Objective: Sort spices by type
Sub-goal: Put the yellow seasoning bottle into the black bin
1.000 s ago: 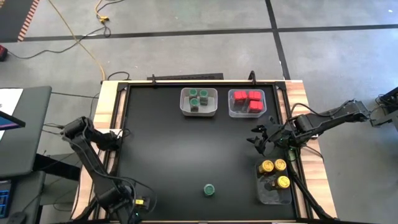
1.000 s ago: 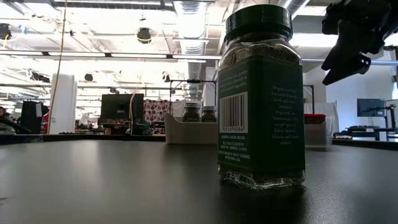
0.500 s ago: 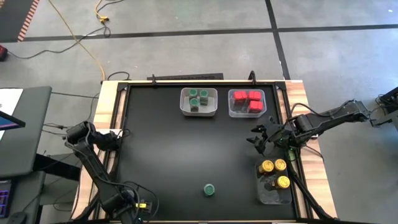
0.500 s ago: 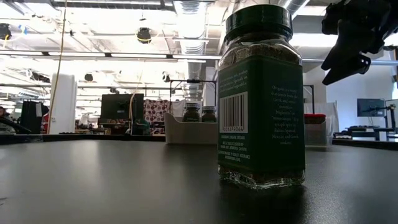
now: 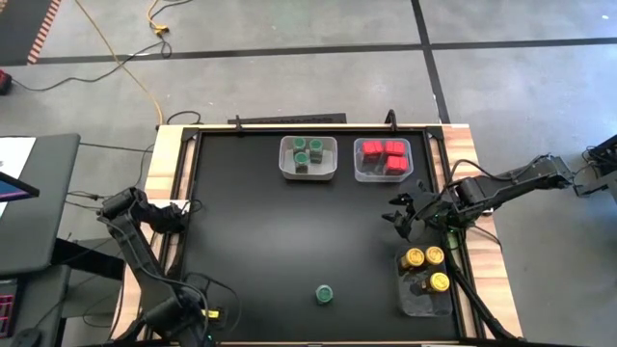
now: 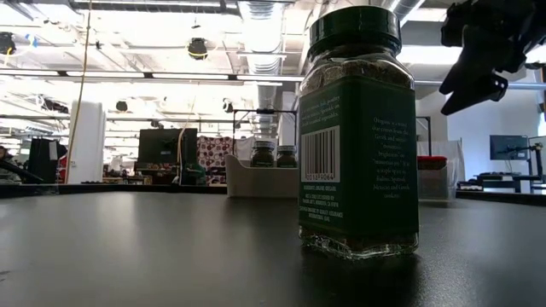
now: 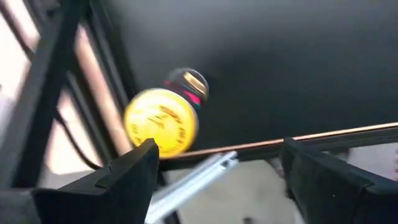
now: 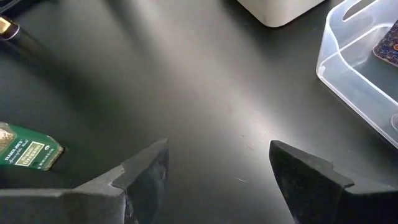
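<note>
Left arm (image 5: 145, 253) shifts: elbow link at worktop's (image 5: 289, 231) 9 o'clock edge sits slightly farther out toward 9 o'clock than a second ago. Its base section near 7 o'clock corner sits about where it was. Left hand (image 5: 178, 216) at the 7 o'clock corner slides only slightly. Right hand (image 6: 478, 51) in low view stays still, dark finger outline sitting in about the same place.

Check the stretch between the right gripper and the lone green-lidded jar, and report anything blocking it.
Nothing visible blocks it. The right gripper, jaws open and empty, hangs above the table's right side; the green-lidded jar stands alone near the front edge. Bare black table lies between them; the bin of yellow-lidded jars sits off to the side.
</note>
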{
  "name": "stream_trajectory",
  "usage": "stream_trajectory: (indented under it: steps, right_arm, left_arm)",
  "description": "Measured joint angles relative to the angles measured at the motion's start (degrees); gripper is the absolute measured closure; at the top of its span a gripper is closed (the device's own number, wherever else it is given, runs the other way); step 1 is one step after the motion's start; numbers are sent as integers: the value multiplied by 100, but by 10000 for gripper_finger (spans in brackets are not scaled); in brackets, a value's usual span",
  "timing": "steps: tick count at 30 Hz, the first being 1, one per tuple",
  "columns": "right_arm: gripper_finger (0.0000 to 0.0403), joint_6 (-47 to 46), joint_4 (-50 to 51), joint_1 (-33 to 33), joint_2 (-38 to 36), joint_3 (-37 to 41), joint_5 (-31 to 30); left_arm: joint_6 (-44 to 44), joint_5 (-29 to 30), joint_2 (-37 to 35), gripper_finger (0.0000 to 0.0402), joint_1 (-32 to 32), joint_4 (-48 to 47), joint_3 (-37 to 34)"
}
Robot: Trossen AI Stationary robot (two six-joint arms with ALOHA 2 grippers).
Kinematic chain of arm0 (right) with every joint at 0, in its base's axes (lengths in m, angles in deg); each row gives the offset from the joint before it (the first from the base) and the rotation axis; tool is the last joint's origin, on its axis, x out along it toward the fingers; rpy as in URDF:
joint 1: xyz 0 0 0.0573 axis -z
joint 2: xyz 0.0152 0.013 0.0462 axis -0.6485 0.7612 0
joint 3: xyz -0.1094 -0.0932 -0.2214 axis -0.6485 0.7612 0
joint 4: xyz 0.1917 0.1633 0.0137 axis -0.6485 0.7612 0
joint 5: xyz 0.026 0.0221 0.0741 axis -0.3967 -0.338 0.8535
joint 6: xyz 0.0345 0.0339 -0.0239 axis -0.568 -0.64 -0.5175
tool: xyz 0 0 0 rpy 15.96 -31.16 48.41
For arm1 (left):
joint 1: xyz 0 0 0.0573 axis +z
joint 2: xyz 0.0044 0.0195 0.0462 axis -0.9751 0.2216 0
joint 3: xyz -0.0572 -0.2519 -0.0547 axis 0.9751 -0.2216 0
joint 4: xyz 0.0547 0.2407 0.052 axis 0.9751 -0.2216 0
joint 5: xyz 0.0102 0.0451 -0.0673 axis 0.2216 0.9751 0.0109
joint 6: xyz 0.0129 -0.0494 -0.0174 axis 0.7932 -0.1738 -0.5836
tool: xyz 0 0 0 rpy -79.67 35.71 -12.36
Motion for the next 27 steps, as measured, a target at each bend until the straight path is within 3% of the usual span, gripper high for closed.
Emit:
stream_trajectory:
  steps: [13, 27]
  right_arm:
    - [101, -509, -60, 0, 0, 0, 2]
    - [101, -1309, -53, 0, 0, 0, 2]
  left_arm:
    - [2760, -65, 3, 82, 0, -96, -253]
    - [4553, -98, -1, 82, -70, -142, -383]
